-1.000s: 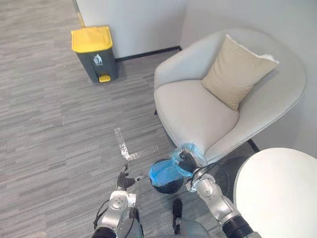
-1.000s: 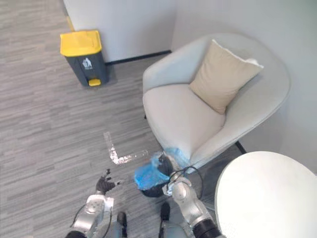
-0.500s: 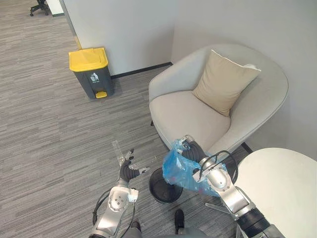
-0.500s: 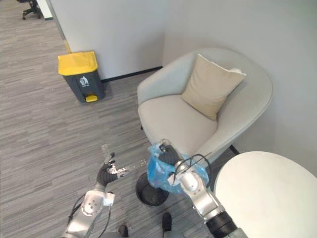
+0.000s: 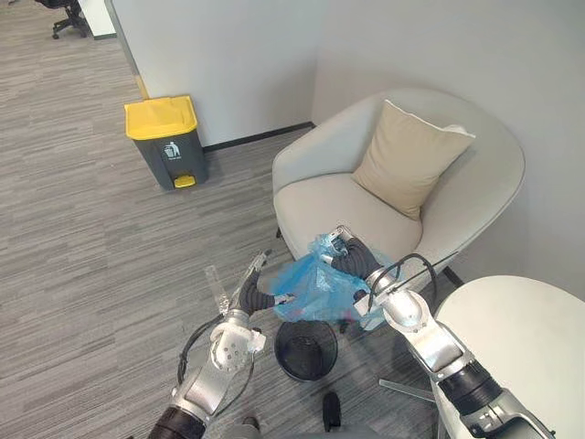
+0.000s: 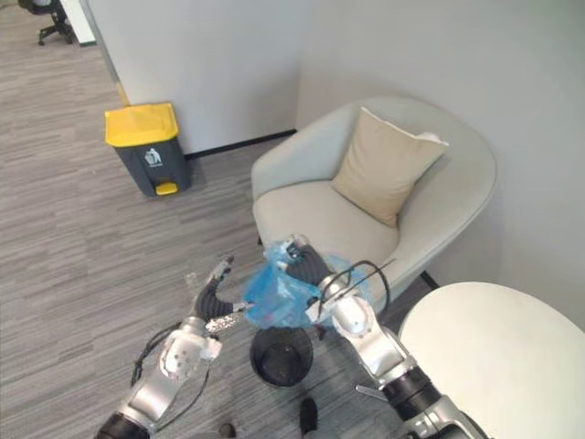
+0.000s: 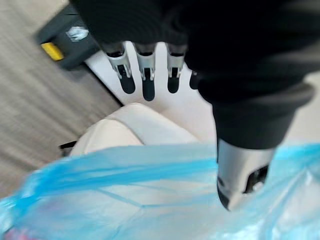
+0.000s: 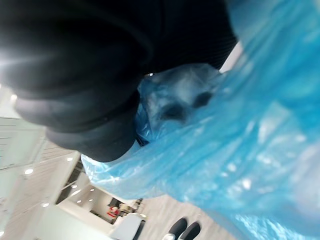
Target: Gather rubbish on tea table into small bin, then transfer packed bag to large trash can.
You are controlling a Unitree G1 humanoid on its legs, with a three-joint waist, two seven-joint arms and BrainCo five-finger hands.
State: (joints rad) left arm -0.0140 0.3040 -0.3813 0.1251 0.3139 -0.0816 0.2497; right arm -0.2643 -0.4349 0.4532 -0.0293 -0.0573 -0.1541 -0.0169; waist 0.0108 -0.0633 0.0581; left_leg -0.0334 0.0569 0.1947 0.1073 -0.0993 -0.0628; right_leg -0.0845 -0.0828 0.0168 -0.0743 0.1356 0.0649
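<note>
Head views, centre of frame: my right hand (image 5: 353, 260) has its fingers curled round the gathered neck of the blue bag (image 5: 311, 291). The bag hangs in the air above the small black bin (image 5: 306, 350) on the floor. My left hand (image 5: 249, 298) is spread, fingers straight, thumb against the bag's side. The large trash can (image 5: 165, 141), yellow lid closed, stands upper left, well apart. The armchair (image 5: 347, 206) is just behind the bag.

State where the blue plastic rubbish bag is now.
Left eye view, centre: the blue plastic rubbish bag hangs from the right hand above the small black bin, left hand beside it, before the pale armchair.
</note>
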